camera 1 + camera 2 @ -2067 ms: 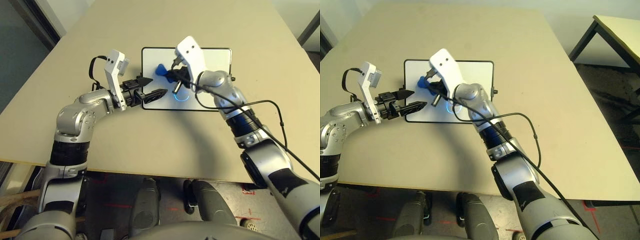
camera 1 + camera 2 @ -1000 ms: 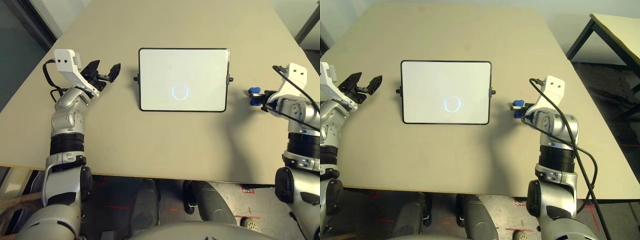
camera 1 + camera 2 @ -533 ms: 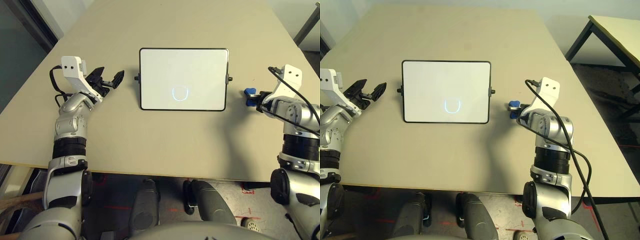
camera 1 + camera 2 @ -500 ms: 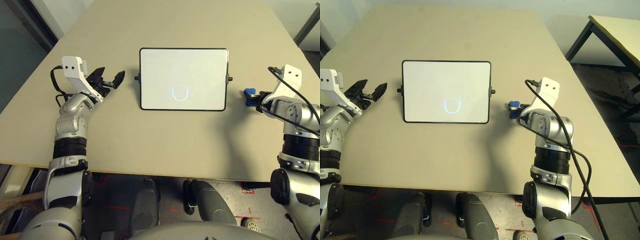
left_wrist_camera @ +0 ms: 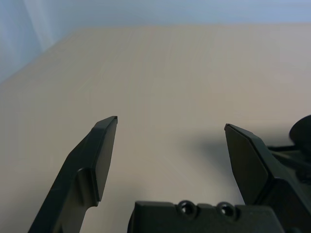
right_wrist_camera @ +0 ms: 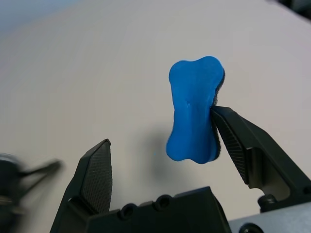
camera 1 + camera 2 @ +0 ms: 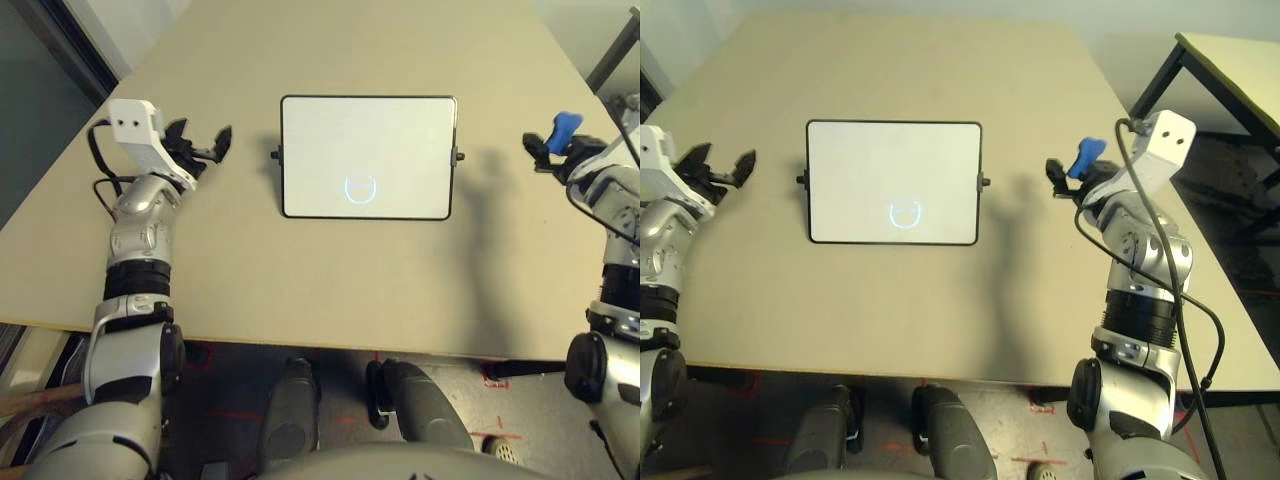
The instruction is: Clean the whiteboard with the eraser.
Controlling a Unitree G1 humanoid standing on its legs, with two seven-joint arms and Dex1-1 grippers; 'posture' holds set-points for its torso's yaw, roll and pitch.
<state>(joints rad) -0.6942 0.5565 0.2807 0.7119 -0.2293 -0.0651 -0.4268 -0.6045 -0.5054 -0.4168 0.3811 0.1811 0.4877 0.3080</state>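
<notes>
The whiteboard lies flat at the middle of the tan table, with a small blue ring of light reflected near its front edge. My right gripper hovers above the table to the board's right, open. The eraser, a bright blue bone-shaped block, stands on end against one finger, with a wide gap to the other. From the head it shows as a blue spot at the gripper's tip. My left gripper stays left of the board, open and empty.
The table's front edge runs close to my body. A second table with black legs stands off to the right over dark floor. Bare tabletop lies around the board.
My right gripper has opened and moved to the board's right; the eraser now touches just one finger. My left arm drew a little away from the board.
</notes>
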